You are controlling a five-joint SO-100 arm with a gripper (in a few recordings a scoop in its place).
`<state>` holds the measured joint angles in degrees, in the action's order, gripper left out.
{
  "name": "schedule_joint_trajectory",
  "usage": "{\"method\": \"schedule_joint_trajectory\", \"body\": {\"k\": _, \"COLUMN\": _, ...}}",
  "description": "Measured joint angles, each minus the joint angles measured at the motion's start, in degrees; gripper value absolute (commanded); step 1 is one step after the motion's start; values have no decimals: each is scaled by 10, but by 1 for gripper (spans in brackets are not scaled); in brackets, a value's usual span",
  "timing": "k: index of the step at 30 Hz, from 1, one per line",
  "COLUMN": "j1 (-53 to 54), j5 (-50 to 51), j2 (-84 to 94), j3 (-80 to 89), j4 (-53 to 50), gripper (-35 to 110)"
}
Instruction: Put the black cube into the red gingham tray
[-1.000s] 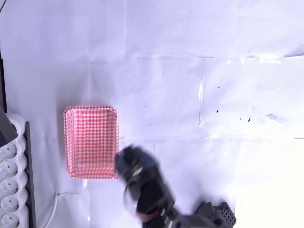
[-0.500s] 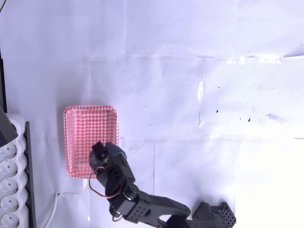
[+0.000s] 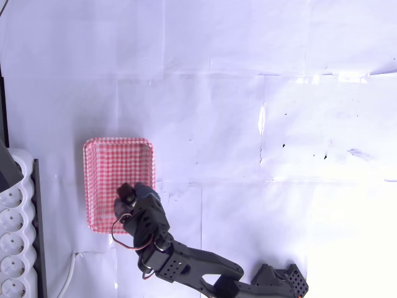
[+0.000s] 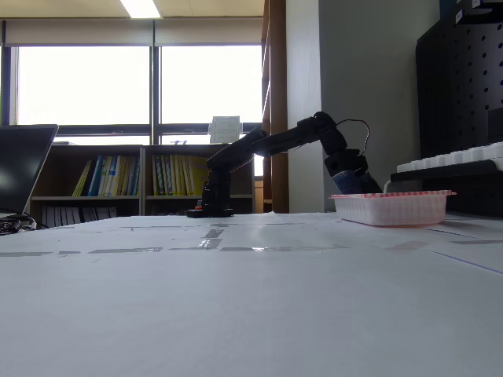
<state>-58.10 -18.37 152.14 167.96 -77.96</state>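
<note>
Black cube first: a small matte black block (image 3: 128,194) seems to sit at the tip of the dark two-finger gripper (image 3: 129,197) in the overhead view, over the lower right part of the red-and-white gingham tray (image 3: 105,162), a shallow rectangle with rounded corners and a raised rim. The dark lump there merges with the gripper's own black parts, so I cannot say for certain where the cube ends and the fingers begin, nor whether the jaws are clamped on it or parted.

Seen from overhead, the gripper lies toward 5 o'clock of the tray's centre, and the arm runs off toward 4 o'clock to its base at the bottom edge. A white power strip (image 3: 13,242) lies at about 8 o'clock from the tray, apart from it, on the white paper-covered table (image 3: 248,124).

In the fixed view, the gripper (image 4: 355,182) dips behind the tray (image 4: 393,207), its tip hidden by the rim, so height above the tray floor cannot be read.

Judging by its look, the cube should be light, rigid and not fragile, with flat faces that offer a sure pinch on two opposite sides. The matte finish suggests little slip. The tray looks thin and light, so a downward nudge on its rim could tip or shift it.
</note>
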Motion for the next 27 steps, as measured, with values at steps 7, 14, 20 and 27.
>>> {"method": "schedule_joint_trajectory", "body": {"k": 7, "j1": 4, "j5": 2, "j2": -3, "j3": 0, "j4": -7, "gripper": 40}}
{"method": "schedule_joint_trajectory", "body": {"k": 14, "j1": 4, "j5": -11, "j2": -79, "j3": 0, "j4": -18, "gripper": 40}}
{"method": "schedule_joint_trajectory", "body": {"k": 20, "j1": 25, "j5": -40, "j2": -275, "j3": -55, "j4": -1, "gripper": 35}}
{"method": "schedule_joint_trajectory", "body": {"k": 27, "j1": 111, "j5": -43, "j2": -576, "j3": -363, "j4": 131, "gripper": 0}}
